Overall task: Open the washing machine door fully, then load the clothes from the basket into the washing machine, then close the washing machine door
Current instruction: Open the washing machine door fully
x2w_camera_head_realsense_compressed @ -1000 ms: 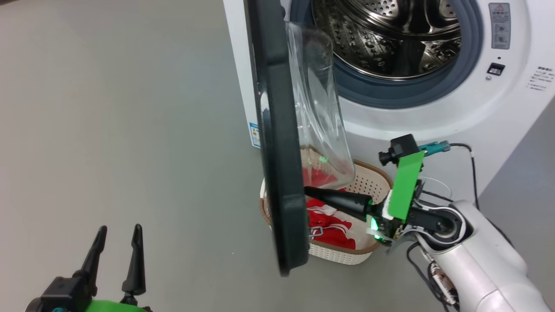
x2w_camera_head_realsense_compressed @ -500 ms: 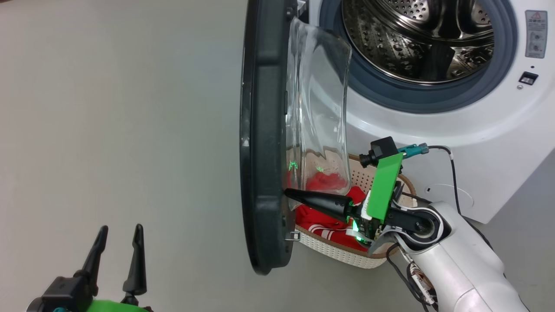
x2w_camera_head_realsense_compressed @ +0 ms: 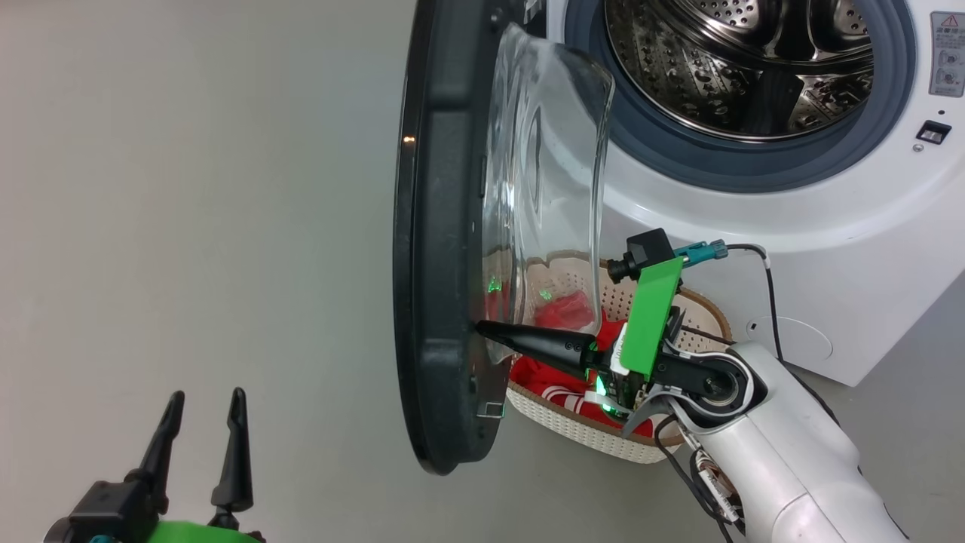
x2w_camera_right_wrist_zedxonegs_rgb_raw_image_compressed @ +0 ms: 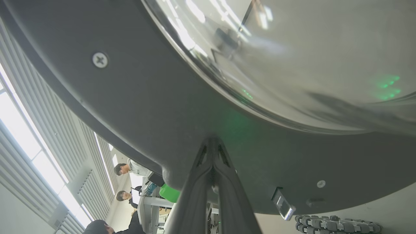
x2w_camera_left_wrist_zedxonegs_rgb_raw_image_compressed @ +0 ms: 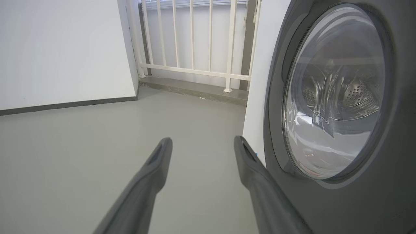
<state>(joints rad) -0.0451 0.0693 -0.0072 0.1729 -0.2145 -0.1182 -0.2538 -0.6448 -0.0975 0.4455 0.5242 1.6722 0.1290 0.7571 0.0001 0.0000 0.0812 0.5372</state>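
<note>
The head camera looks down on the washing machine door (x2w_camera_head_realsense_compressed: 441, 249); both wrist cameras face it, the right seemingly closest.

R gripper (x2w_camera_right_wrist_zedxonegs_rgb_raw_image_compressed: 212, 141) fingers pressed together, tips against dark grey inner face of washing machine door (x2w_camera_right_wrist_zedxonegs_rgb_raw_image_compressed: 136, 107), just below glass bowl (x2w_camera_right_wrist_zedxonegs_rgb_raw_image_compressed: 292, 58). Metal latch (x2w_camera_right_wrist_zedxonegs_rgb_raw_image_compressed: 283, 208) lower right of the tips; green glow on face and glass. People (x2w_camera_right_wrist_zedxonegs_rgb_raw_image_compressed: 125, 169) in bkgd.

Floor (x2w_camera_left_wrist_zedxonegs_rgb_raw_image_compressed: 65, 169): we see it smooth and grey.
Wall (x2w_camera_left_wrist_zedxonegs_rgb_raw_image_compressed: 61, 48): white, with a dark skirting strip (x2w_camera_left_wrist_zedxonegs_rgb_raw_image_compressed: 65, 106) at its foot.
Railing (x2w_camera_left_wrist_zedxonegs_rgb_raw_image_compressed: 195, 39): white upright bars beside that wall.
People (x2w_camera_right_wrist_zedxonegs_rgb_raw_image_compressed: 128, 168): we make out at least two, far off, near slatted windows (x2w_camera_right_wrist_zedxonegs_rgb_raw_image_compressed: 29, 143).
Cable chain (x2w_camera_right_wrist_zedxonegs_rgb_raw_image_compressed: 338, 225): grey links on the floor.
</note>
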